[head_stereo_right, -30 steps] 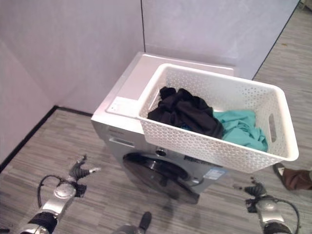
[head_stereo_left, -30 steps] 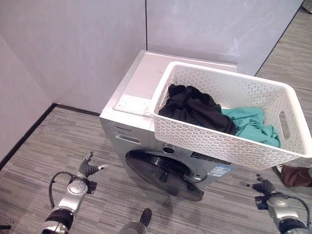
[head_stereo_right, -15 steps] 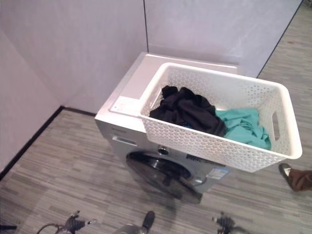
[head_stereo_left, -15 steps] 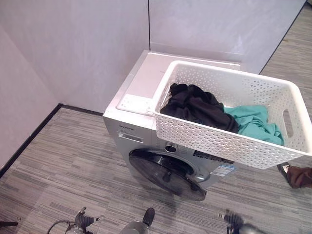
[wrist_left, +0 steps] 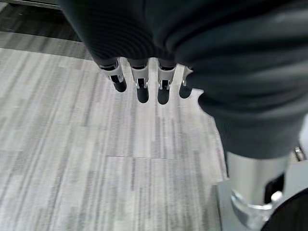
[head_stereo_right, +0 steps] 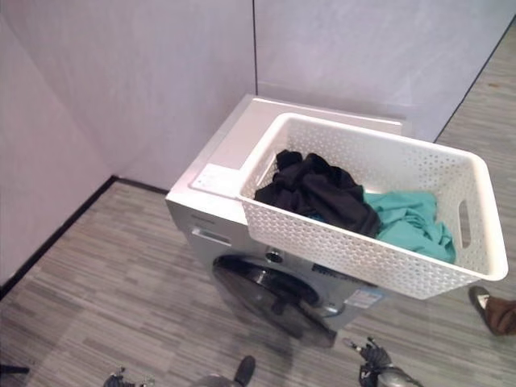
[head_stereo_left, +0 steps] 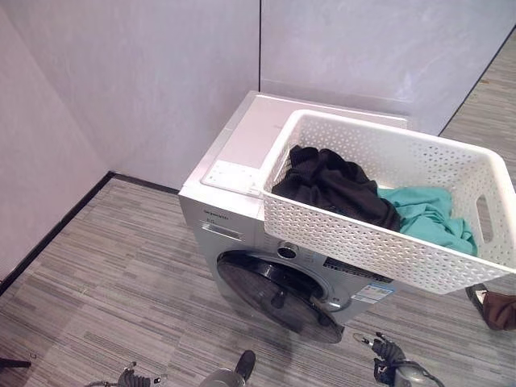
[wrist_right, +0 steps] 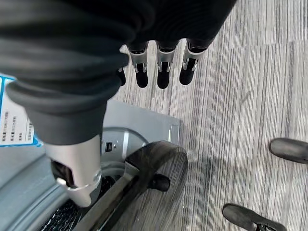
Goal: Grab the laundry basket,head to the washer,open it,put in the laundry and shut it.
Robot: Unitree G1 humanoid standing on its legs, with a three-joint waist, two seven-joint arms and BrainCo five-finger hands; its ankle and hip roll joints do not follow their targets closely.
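i see the white laundry basket sitting on top of the washer, set over the front right part of the lid so that its near long wall overhangs the washer's front edge and its right end sticks out past the right edge. inside it, a heap of black clothes lies toward the basket's left end and a teal garment lies against the right end, the two touching in the middle. the washer's back left corner and left strip of lid are bare. below the basket, the round dark door on the washer's front stands well open in the right wrist view, where i can see the drum's edge behind it.

my right hand hangs low in front of the washer's lower right corner, apart from the door, and in its wrist view the fingers point straight out, side by side, holding nothing. my left hand is down over the grey striped floor, clear of the washer, its fingers likewise straight and loose with nothing between them. a person's brown shoe shows on the floor at the right, beyond the basket's end.
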